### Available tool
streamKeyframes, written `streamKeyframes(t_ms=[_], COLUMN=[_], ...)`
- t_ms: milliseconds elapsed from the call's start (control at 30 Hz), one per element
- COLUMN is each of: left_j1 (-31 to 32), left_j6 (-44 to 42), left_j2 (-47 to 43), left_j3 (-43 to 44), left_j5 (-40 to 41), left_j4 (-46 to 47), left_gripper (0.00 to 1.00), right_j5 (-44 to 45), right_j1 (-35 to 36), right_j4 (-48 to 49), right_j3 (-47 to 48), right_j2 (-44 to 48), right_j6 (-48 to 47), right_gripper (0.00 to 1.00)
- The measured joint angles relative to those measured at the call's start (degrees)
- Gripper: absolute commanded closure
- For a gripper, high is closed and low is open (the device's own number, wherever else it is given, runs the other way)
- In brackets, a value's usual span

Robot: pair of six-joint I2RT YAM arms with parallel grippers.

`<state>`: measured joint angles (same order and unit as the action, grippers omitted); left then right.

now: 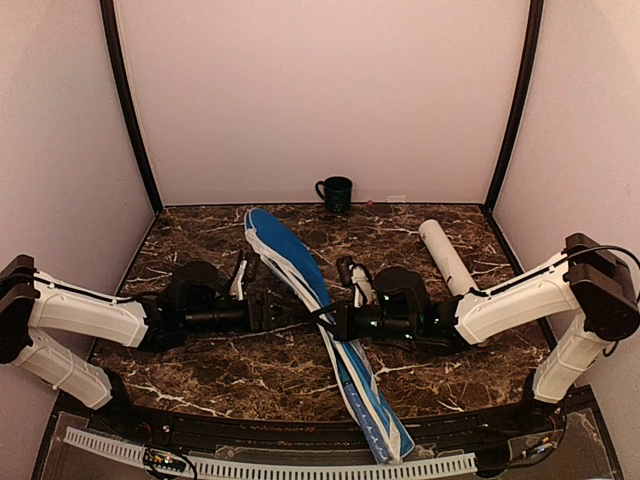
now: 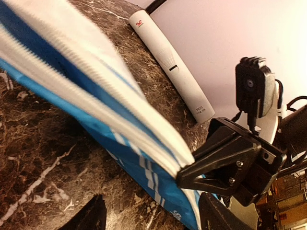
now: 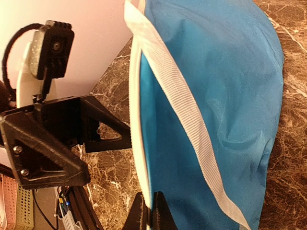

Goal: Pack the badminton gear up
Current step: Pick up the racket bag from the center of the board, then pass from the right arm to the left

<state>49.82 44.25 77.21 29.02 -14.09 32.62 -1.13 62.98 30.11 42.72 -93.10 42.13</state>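
Cover point(image 1: 290, 255) runs eleven to five o'clock; my right claw point(image 3: 148, 211) pinches its white edge, left claw point(image 2: 151, 218) gapes at its nine.

marble tbl point(image 1: 200, 372), cover point(image 1: 290, 255), tube point(image 1: 447, 257), mug point(image 1: 335, 192)

Left arm point(image 1: 85, 318) and right arm point(image 1: 510, 300) low, reaching inward, left gripper point(image 1: 290, 312) jaws apart, right gripper point(image 1: 338, 322) pinched shut on cover point(image 1: 290, 255) edge.

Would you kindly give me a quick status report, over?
Right tool shut on edge of blue cover. Left tool open, close by. White tube and mug lie apart.
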Motion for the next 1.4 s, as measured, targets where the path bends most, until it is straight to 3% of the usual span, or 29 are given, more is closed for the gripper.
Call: streamKeyframes(t_ms=[167, 633, 967, 1033, 1233, 1400], left_j1=[-0.11, -0.11, -0.35, -0.46, -0.46, -0.42], left_j6=[3.19, 8.81, 9.64, 9.97, 10.62, 10.56], left_j2=[-0.22, 8.26, 9.97, 10.56, 11.32, 11.32], left_j3=[-1.4, -1.31, -0.55, -0.11, 0.46, 0.85], left_j5=[3.72, 3.93, 4.17, 3.96, 2.56, 1.38], left_j4=[2.69, 13.75, 14.84, 14.8, 14.86, 15.1], left_gripper=[0.34, 0.34, 0.37, 0.42, 0.73, 0.86], right_j5=[-1.31, -4.04, -4.87, -4.83, -4.83, -4.87], right_j1=[0.0, -0.04, -0.07, -0.11, -0.22, -0.22], right_j4=[3.04, 4.59, 4.42, 4.15, 3.63, 3.21], right_j3=[-0.04, -0.85, -0.85, -0.85, -0.83, -0.83], right_j2=[0.0, 0.0, 0.0, -0.02, -0.83, -0.87], right_j6=[0.44, 0.39, -0.02, -0.24, -0.98, -1.18], right_gripper=[1.0, 1.0, 1.0, 1.0, 1.0, 1.0])
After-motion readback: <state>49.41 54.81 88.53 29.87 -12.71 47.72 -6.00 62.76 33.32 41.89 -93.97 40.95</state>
